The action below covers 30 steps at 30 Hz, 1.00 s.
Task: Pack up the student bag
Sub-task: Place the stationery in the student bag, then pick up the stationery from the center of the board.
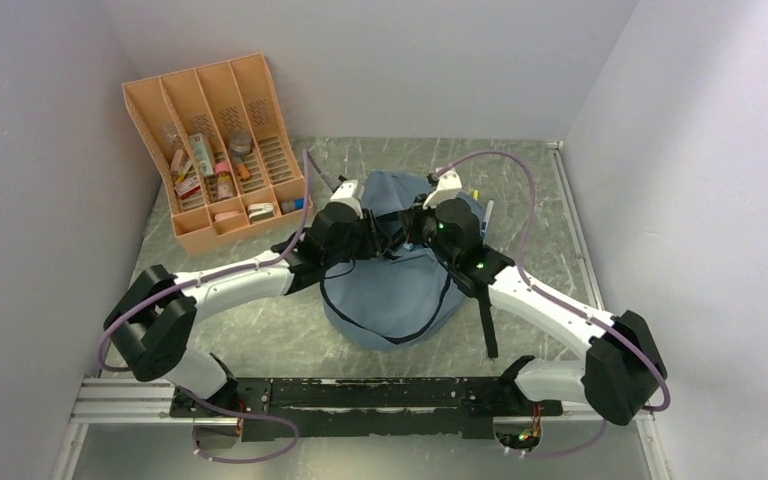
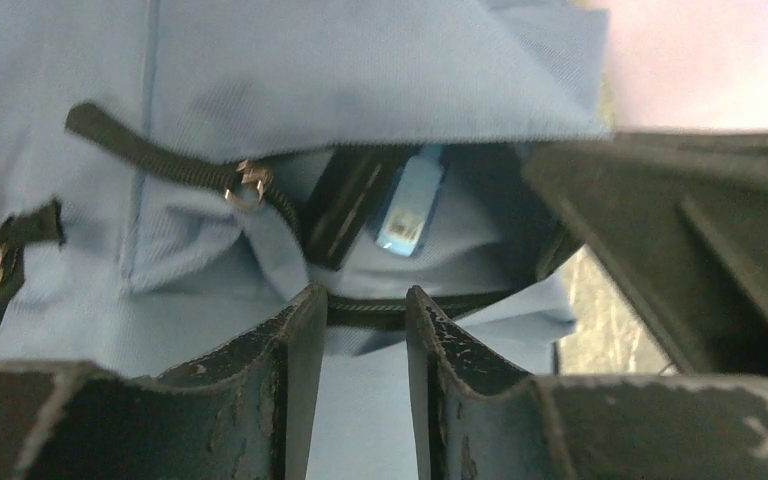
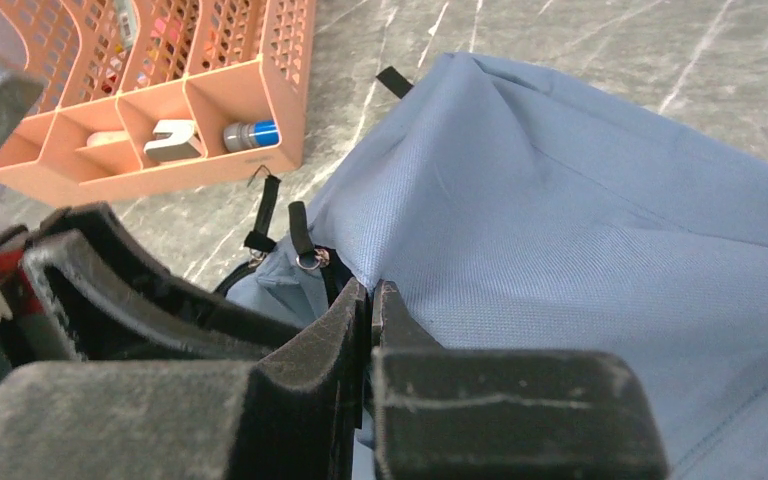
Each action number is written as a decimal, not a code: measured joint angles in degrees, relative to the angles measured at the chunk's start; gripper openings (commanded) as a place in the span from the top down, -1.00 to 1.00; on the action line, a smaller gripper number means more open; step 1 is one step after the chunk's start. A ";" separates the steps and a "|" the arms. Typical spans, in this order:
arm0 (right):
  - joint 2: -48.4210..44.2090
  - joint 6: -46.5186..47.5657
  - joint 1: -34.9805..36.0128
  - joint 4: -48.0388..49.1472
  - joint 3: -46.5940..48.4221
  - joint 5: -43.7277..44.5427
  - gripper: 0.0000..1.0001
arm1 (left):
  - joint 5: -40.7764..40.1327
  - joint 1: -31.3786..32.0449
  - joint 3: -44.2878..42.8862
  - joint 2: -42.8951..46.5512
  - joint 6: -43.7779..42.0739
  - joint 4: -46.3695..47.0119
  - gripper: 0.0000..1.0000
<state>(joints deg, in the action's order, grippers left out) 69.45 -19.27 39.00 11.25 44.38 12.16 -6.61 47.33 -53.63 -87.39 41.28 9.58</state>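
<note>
Student bag (image 1: 390, 300) lies on the table (image 1: 280, 340) between my grippers, zip open, with a blue labelled item (image 2: 407, 205) and a dark flat one (image 2: 345, 205) inside. Right gripper (image 3: 372, 300) is clamped on its rim; left gripper (image 2: 365, 310) stands parted, holding nothing. Supplies sit in the orange organiser (image 1: 222, 150), so I judge packing half done.

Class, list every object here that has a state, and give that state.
student bag: unzipped, mouth open, items inside.
left gripper: open, jaws apart at the bag's zip edge.
right gripper: shut, pinching bag fabric.
orange organiser: slots hold small supplies.
</note>
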 measured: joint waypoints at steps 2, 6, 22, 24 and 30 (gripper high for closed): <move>2.12 0.39 0.02 0.68 1.05 -1.03 1.00 | -0.92 0.00 1.81 1.18 -0.42 -0.76 0.25; 6.84 1.20 0.02 2.08 3.74 -3.28 1.00 | -2.14 -0.02 6.40 4.15 -1.20 -2.36 0.28; 22.77 2.69 5.33 4.98 16.28 -8.66 1.00 | -3.67 -0.02 21.00 14.47 -0.24 -3.23 0.38; 23.19 2.99 6.12 5.42 16.48 -9.27 1.00 | -3.67 -0.02 21.33 14.78 -0.11 -3.23 0.39; 23.30 3.72 7.52 7.15 16.46 -11.76 1.00 | -3.41 -0.02 21.35 14.97 -0.11 -3.15 0.40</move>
<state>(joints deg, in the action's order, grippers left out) 92.75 -15.55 46.52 18.39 60.84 0.40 -10.02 47.31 -32.27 -72.42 41.17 6.44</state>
